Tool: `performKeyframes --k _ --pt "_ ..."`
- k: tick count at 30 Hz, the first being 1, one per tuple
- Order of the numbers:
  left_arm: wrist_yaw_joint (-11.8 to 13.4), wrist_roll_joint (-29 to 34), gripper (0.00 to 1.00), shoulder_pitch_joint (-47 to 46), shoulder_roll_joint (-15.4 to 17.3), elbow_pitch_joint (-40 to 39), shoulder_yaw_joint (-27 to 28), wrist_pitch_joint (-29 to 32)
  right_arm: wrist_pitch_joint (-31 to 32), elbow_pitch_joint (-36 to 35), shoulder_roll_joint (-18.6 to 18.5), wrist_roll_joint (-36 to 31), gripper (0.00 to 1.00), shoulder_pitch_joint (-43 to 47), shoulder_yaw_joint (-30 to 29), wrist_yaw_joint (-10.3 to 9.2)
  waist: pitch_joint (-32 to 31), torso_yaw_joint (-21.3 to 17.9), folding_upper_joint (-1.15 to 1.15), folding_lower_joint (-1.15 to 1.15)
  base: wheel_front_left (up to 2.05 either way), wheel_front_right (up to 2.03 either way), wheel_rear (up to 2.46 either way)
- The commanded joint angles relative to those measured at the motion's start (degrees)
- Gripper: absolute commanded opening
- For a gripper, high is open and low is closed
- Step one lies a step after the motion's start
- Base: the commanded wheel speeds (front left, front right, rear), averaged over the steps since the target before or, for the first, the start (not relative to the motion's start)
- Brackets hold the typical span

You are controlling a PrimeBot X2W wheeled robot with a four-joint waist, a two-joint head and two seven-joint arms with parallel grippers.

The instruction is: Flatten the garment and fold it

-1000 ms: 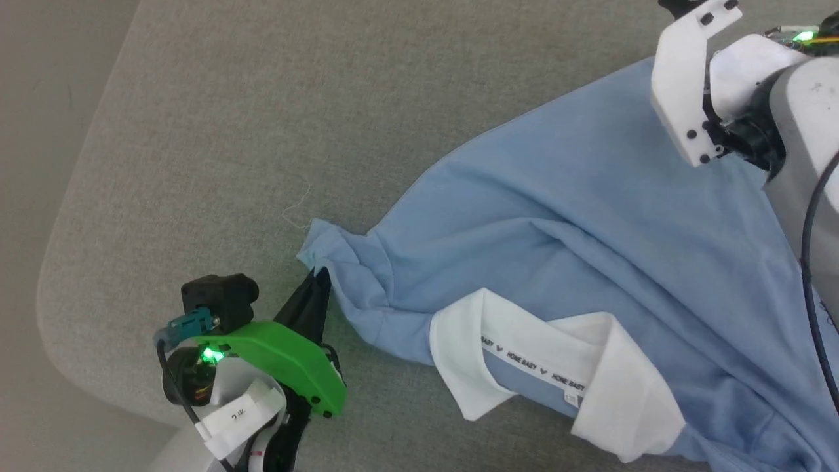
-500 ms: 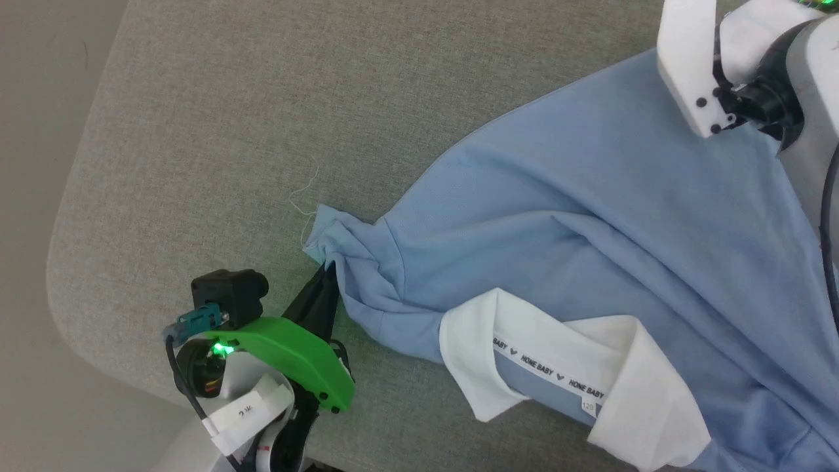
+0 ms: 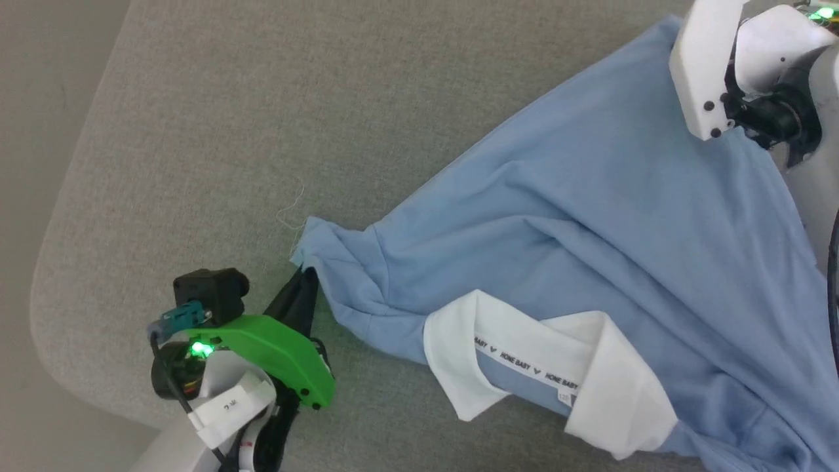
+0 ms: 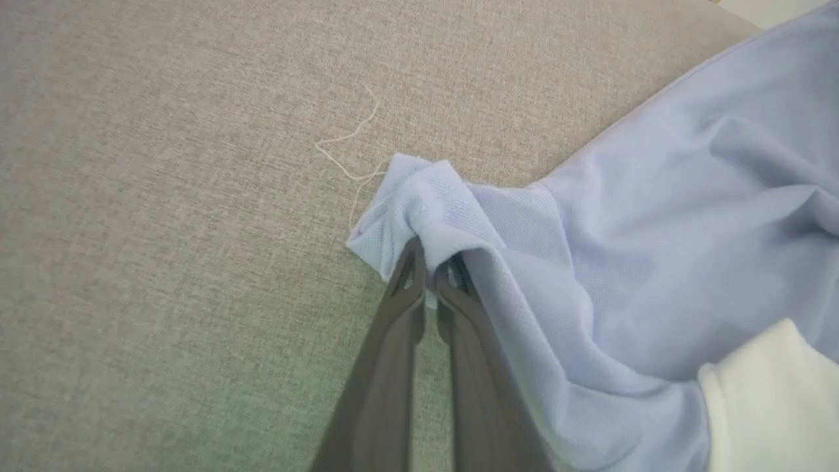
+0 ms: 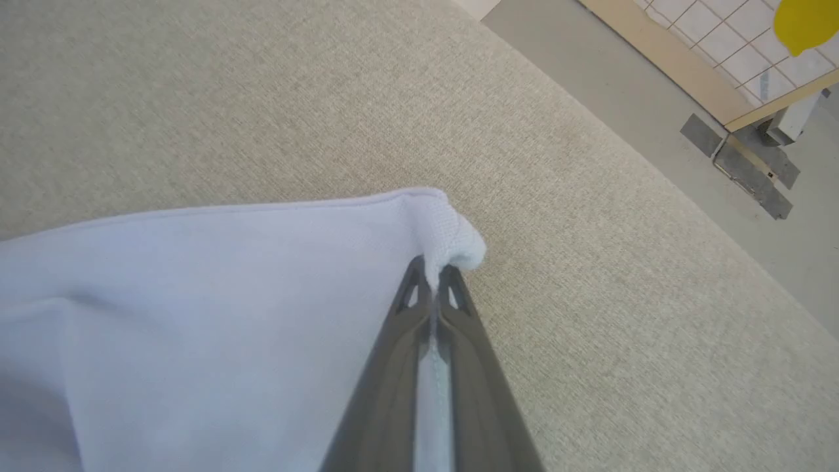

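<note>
On grey table [image 3: 229,98]: garment [image 3: 590,216] lies crumpled, collar [image 3: 524,354] toward near edge; left gripper [image 4: 429,272] pinched tight on bunched sleeve end; right gripper [image 5: 433,275] pinched tight on far blue corner.

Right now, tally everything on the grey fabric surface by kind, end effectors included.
light blue polo shirt: 1
loose white thread: 1
end effectors: 2 (left end effector, right end effector, both shut on the shirt)
Total: 4
</note>
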Motion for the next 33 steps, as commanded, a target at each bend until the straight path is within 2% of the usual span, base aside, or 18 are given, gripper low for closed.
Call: performKeyframes --k 1,7,13,20,27,33 --pt "0.49 0.24 0.0 0.04 0.71 0.0 0.37 0.19 -1.57 -0.87 0.09 0.94 0.0 1.33 -0.93 0.2 -4.44 -3.25 0.0 -0.01 0.0 0.0 0.0" --pt "1.94 -0.13 0.0 2.28 2.94 -0.68 1.35 1.46 -7.98 -6.23 0.2 6.76 0.0 9.58 -7.09 0.2 -12.42 -8.31 0.0 -0.01 0.0 0.0 0.0" --pt "3.56 -1.11 0.0 6.06 4.71 -1.85 2.2 2.49 -10.36 -14.03 0.45 11.2 0.0 22.11 -13.47 0.2 -18.99 -13.11 0.0 -0.01 0.0 0.0 0.0" --pt "4.74 -2.29 0.0 9.43 5.13 -2.6 2.45 2.96 -8.95 -22.78 3.27 14.41 0.0 39.09 -21.47 0.2 -23.18 -16.26 0.0 -0.01 0.0 0.0 0.0" --pt "4.86 -3.35 0.0 12.07 4.75 -2.31 2.15 2.64 -4.61 -29.47 8.53 15.8 0.0 55.41 -28.55 0.2 -25.92 -17.1 0.0 -0.01 0.0 0.0 0.0" --pt "4.46 -4.34 0.0 13.52 4.47 -2.48 3.18 0.9 -2.28 -33.98 12.45 15.92 0.0 61.48 -31.74 0.2 -27.01 -18.0 0.0 -0.01 0.0 0.0 0.0"
